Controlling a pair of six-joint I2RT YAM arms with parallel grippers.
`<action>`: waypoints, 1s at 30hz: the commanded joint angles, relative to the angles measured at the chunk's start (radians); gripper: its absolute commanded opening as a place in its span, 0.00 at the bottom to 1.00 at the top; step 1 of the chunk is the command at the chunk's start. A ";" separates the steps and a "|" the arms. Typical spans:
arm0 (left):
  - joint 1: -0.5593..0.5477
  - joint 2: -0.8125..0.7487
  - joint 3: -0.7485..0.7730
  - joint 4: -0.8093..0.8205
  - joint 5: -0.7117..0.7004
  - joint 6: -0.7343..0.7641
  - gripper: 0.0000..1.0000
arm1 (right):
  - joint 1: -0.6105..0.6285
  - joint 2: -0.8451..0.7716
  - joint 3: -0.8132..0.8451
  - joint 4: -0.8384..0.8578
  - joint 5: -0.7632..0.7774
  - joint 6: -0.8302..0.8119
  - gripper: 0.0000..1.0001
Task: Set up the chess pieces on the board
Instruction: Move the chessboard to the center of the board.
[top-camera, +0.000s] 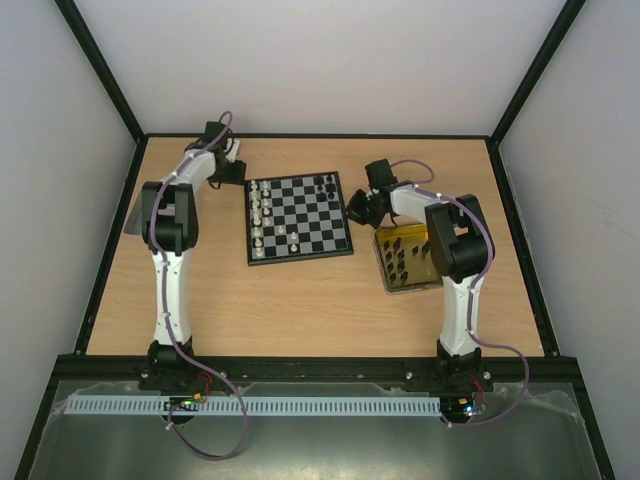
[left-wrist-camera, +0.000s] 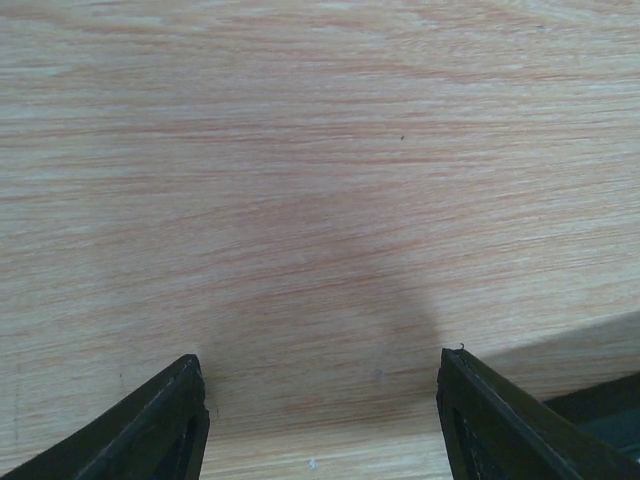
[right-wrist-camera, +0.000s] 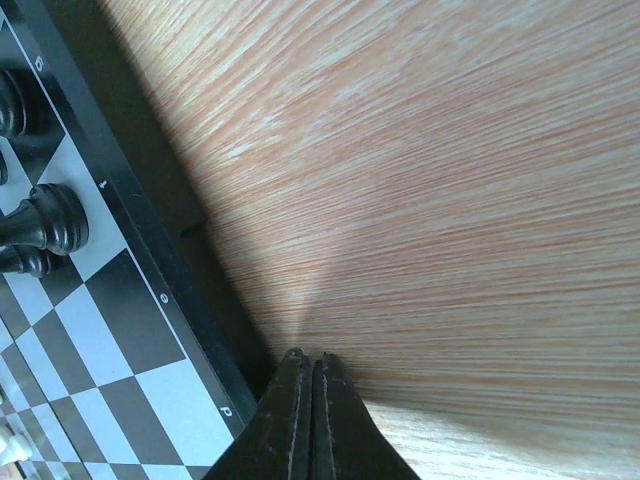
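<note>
We find the right arm folded over the yellow tray (top-camera: 412, 289) of spare black pieces (top-camera: 405, 258). The right hand (top-camera: 358, 207) is pressed together at the chessboard's (top-camera: 315, 222) right frame. The board lies mid-counter (top-camera: 300, 310), with white pieces (top-camera: 258, 215) along its left side and placed black pieces (top-camera: 325, 183) in its far-right corner. Beyond, the left hand (top-camera: 232, 172) is spread apart over bare wood.

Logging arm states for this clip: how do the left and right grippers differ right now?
The left gripper is open, jaws wide apart; the right gripper is shut, jaws pressed together. The left gripper hangs over bare table near the board, at its far left corner; the right gripper sits beside the board's right edge. Both are black and hold nothing visible.
</note>
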 joint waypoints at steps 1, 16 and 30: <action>-0.012 0.102 0.017 -0.139 -0.044 0.013 0.64 | 0.016 -0.010 -0.007 -0.018 0.002 0.005 0.02; -0.014 0.178 0.182 -0.189 -0.070 0.008 0.64 | 0.019 0.004 0.010 -0.039 0.003 -0.015 0.02; -0.018 0.129 0.071 -0.158 -0.045 0.020 0.67 | 0.023 -0.002 -0.016 -0.023 -0.002 -0.007 0.02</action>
